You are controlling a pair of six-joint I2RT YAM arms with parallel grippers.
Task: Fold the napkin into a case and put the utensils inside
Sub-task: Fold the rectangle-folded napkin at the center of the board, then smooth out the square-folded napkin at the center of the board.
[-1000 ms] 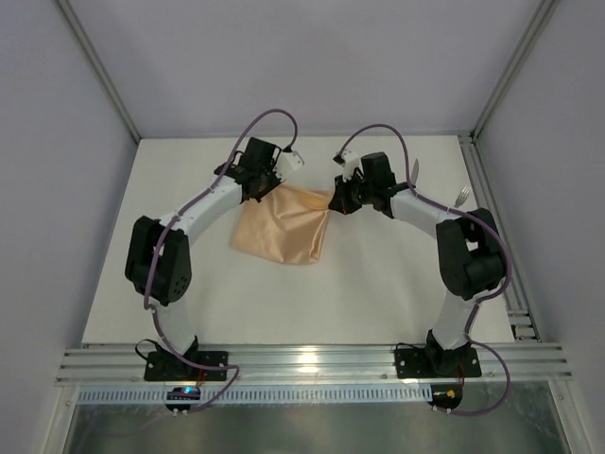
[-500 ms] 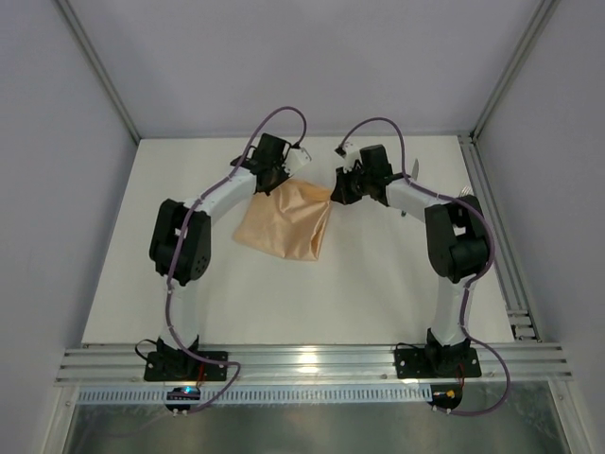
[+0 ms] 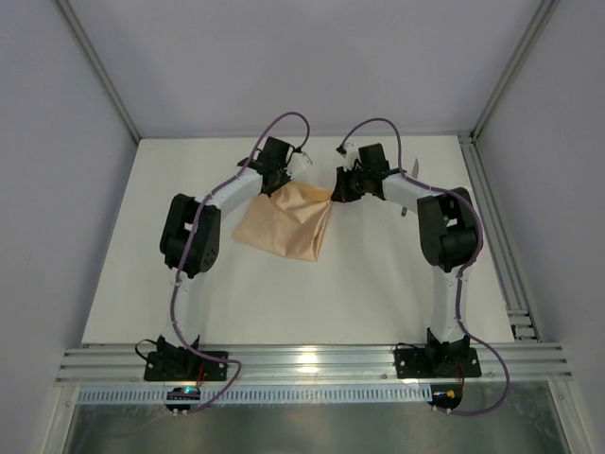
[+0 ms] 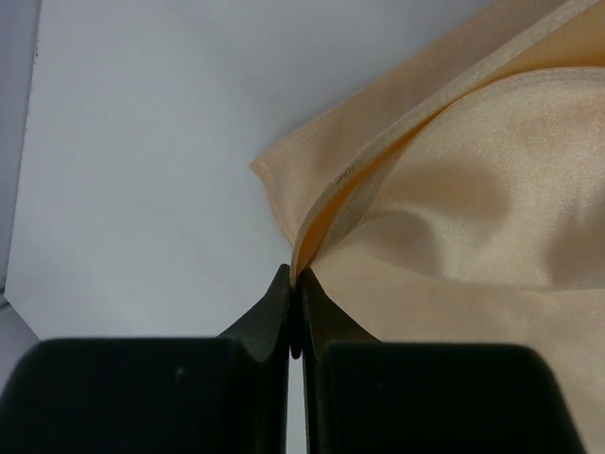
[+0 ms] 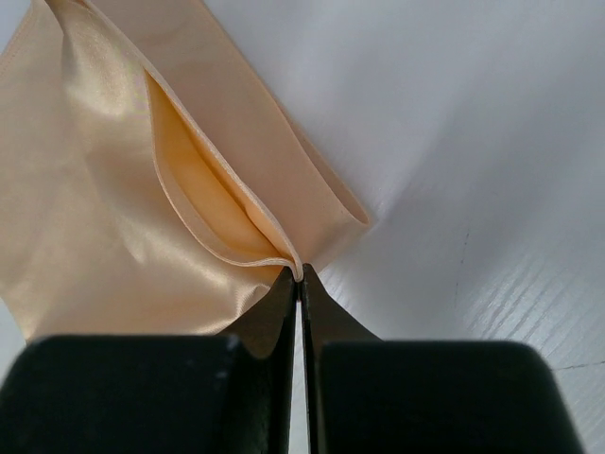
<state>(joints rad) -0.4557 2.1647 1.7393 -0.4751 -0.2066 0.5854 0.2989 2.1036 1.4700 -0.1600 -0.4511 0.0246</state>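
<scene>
1. Your left gripper has its jaws pressed together on the far left corner of the napkin. It pinches the top layer of cloth by the hem.
2. Your right gripper has its jaws pressed together on the far right corner of the napkin. It also pinches the top layer.
3. The napkin lies on the table, between your two arms. Its near part rests flat, and its far edge is held up a little by both grippers.
4. Two layers of cloth show at each held corner, so the napkin looks folded over more than once. It is already a small pocket, open at its far edge.
5. A silver tip pokes out to the right of the napkin. It is probably one of the utensils, but your right arm hides most of it.
6. Nothing lies inside the napkin.
7. I think you are early in the job. You need to finish the folds, let go, pick up the utensils and slide them in.
</scene>
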